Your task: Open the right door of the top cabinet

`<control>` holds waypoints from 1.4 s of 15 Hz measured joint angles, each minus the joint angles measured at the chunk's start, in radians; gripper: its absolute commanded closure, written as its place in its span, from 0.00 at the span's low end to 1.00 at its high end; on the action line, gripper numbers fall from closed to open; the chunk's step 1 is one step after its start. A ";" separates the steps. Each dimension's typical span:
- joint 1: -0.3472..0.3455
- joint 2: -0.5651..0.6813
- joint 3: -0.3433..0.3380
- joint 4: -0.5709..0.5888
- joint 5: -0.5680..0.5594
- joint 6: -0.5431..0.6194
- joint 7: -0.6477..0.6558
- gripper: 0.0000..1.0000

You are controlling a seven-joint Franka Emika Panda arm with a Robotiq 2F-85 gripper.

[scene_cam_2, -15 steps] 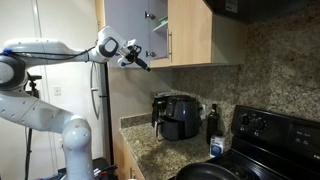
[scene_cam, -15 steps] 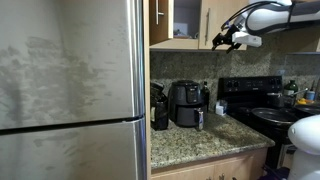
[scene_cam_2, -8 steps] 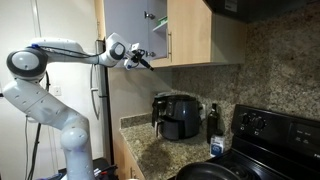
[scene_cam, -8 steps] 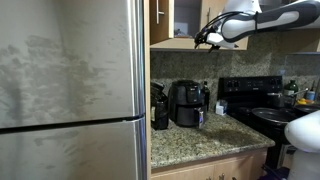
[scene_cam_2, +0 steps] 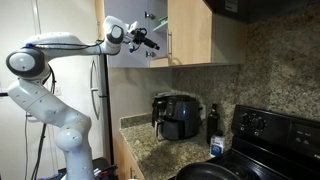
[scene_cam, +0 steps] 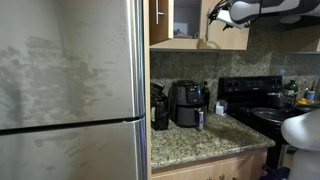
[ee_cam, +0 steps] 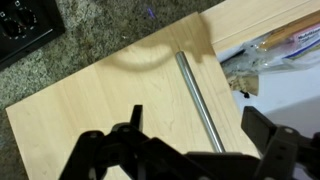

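1. The pincer [ee_cam: 195, 155] is spread wide and holds nothing. In the wrist view its dark fingers [ee_cam: 115, 155] stand either side of the silver handle [ee_cam: 198, 95], apparently not touching it, though depth is hard to judge there.
2. The right door [ee_cam: 120, 100] is the tan panel carrying that handle, on the right half of the top cabinet [scene_cam: 185, 43]. It looks shut, and the left half beside it is open.
3. If the fingers close before they are far enough around the bar, they would pinch air or catch only its front and slide off.
4. A straight pull, rather than one along the hinge's arc, could drag the fingers off the slim, smooth bar or strain the hinge.
5. The handle sits at the door edge next to the open interior. A sideways drift could send one finger into that opening and against the things inside.
6. The cabinet holds crinkly packets [ee_cam: 265, 55] just past the door edge. An exterior view shows small items [scene_cam_2: 150, 16] on its shelf, too small to name.
7. Below, a closed air fryer [scene_cam: 188, 103] stands on the granite tabletop [ee_cam: 110, 30]. Its contents are hidden, and anything knocked off the shelf would likely land near it.
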 measured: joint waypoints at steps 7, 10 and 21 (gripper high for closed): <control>-0.017 0.019 -0.003 -0.067 -0.074 0.144 0.006 0.00; -0.067 0.107 -0.011 -0.098 -0.149 0.384 -0.012 0.00; -0.054 0.199 -0.030 -0.091 -0.178 0.577 -0.009 0.00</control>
